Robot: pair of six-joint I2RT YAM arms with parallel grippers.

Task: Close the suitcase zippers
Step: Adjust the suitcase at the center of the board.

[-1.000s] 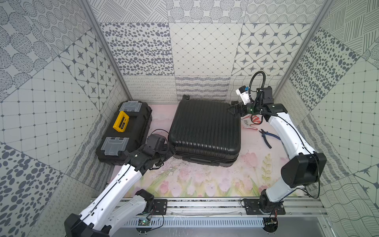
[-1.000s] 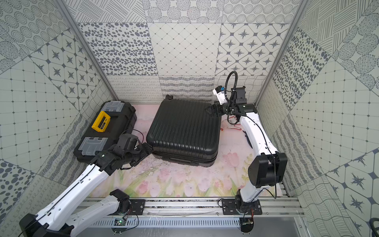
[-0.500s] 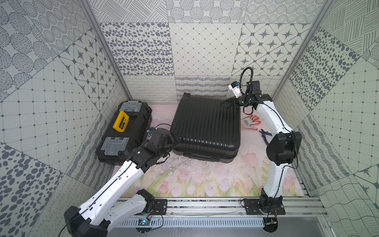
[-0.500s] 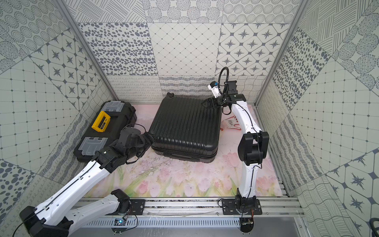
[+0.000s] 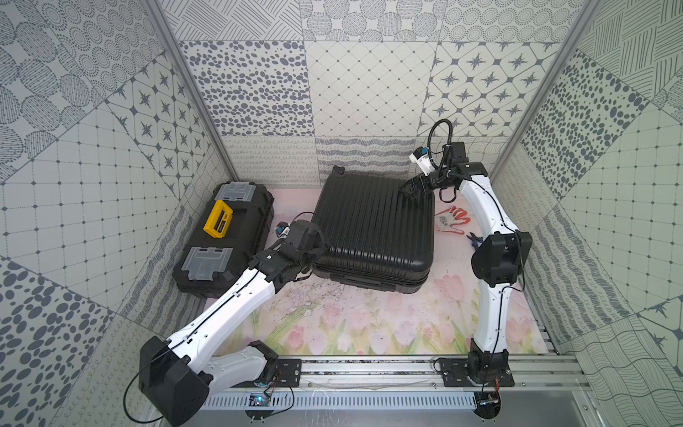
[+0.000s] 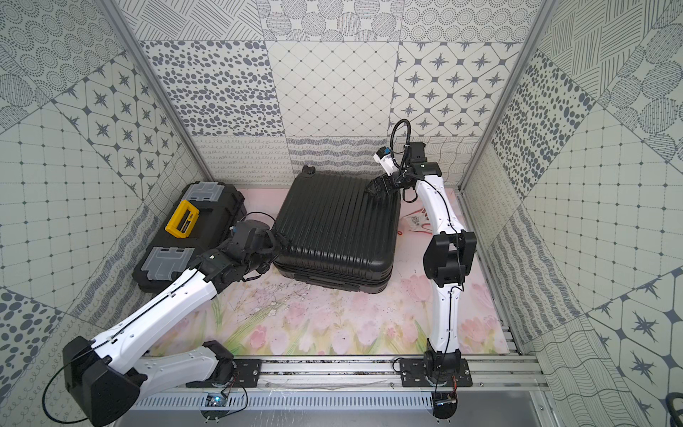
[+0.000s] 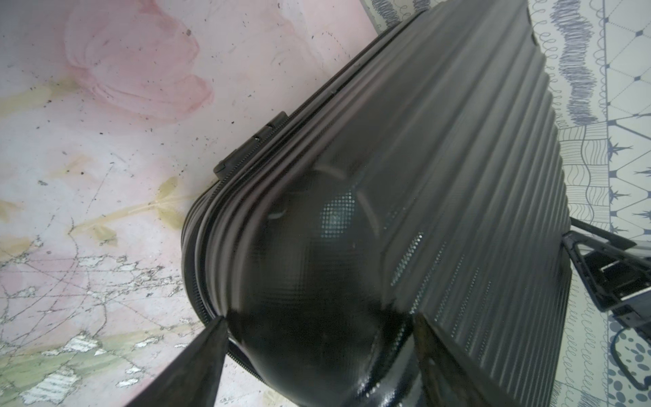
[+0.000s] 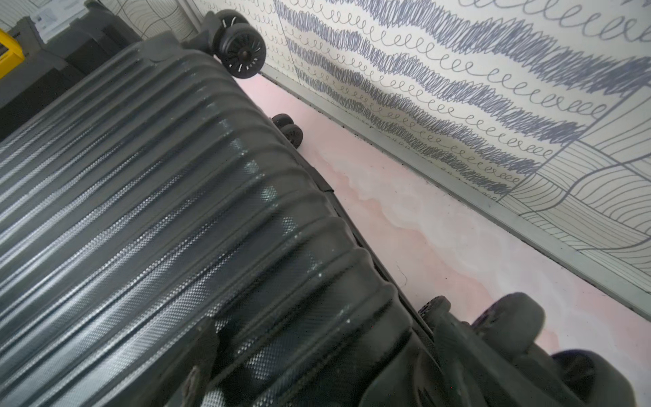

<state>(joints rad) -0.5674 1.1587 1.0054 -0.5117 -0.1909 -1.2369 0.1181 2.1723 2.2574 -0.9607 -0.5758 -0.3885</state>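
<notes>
Left wrist view: the left fingers are spread and released, straddling a rounded corner of the suitcase at the bottom of the frame. One tip sits right at the zipper track; the other lies over the ribbed shell. From that corner the track runs up and to the right along the case's side, so its long axis leads straight away from these fingers. A small black block sits on the seam partway along. It may be a lock or the pulls, but dark on dark I cannot tell.

In the right wrist view the right fingers are also apart, grasping nothing, low in the frame over the shell. The wheels show at the upper left.

In both top views the suitcase lies flat, mid-frame on the flowered counter, with a toolbox to its left. The left fingers are at its lower left corner and the right fingers at its upper right corner. The seam along the case's lower edge lies nearer the left arm, which looks better placed to work along it.
</notes>
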